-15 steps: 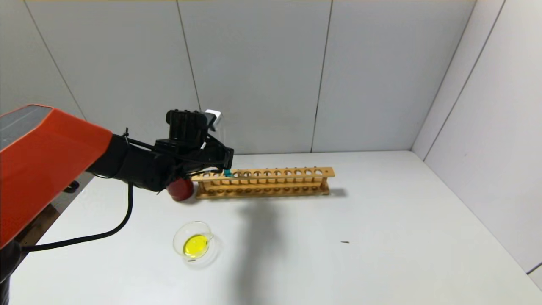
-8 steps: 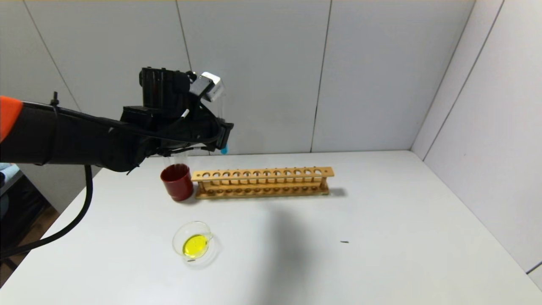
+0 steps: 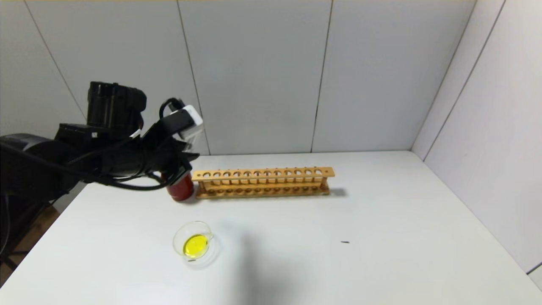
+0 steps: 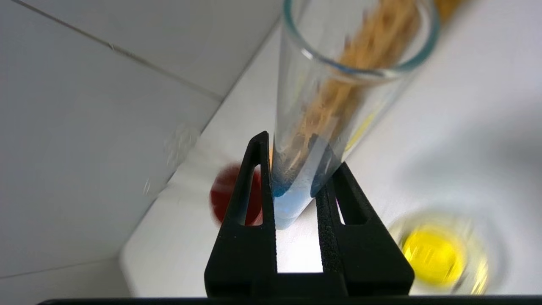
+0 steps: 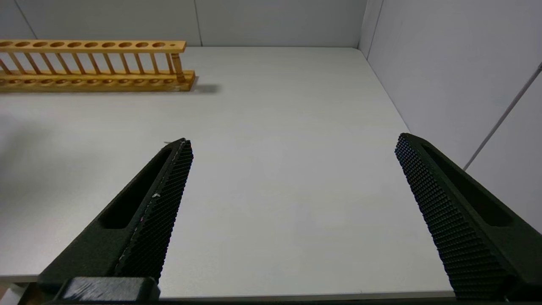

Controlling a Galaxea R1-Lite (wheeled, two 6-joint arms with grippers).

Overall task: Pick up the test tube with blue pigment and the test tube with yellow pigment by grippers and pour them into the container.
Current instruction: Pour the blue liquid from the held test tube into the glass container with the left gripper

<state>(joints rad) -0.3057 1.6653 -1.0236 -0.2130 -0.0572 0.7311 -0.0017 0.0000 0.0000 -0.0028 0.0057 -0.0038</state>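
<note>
Your left gripper (image 4: 296, 186), clamped on blue tube (image 4: 296, 195), now lifted clear of rack (image 3: 262, 183), swinging toward container (image 3: 194, 244) near bench's front-left edge. Pour next. Right gripper (image 5: 292, 212) wide open, idle.

Head camera overlooks table (image 3: 381, 220) — wrist cameras close, sharing rack (image 3: 262, 182).

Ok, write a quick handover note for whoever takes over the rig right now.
Left pincer: shut on the test tube with blue pigment, held above the table's left rear, near the red cup.
Right pincer: open, empty, parked over the table.
Container: on the table in front, holding yellow liquid.
Rack: no tubes visible in it.
Done: yellow poured, judging by the dish.
Left: pour the blue in.
</note>
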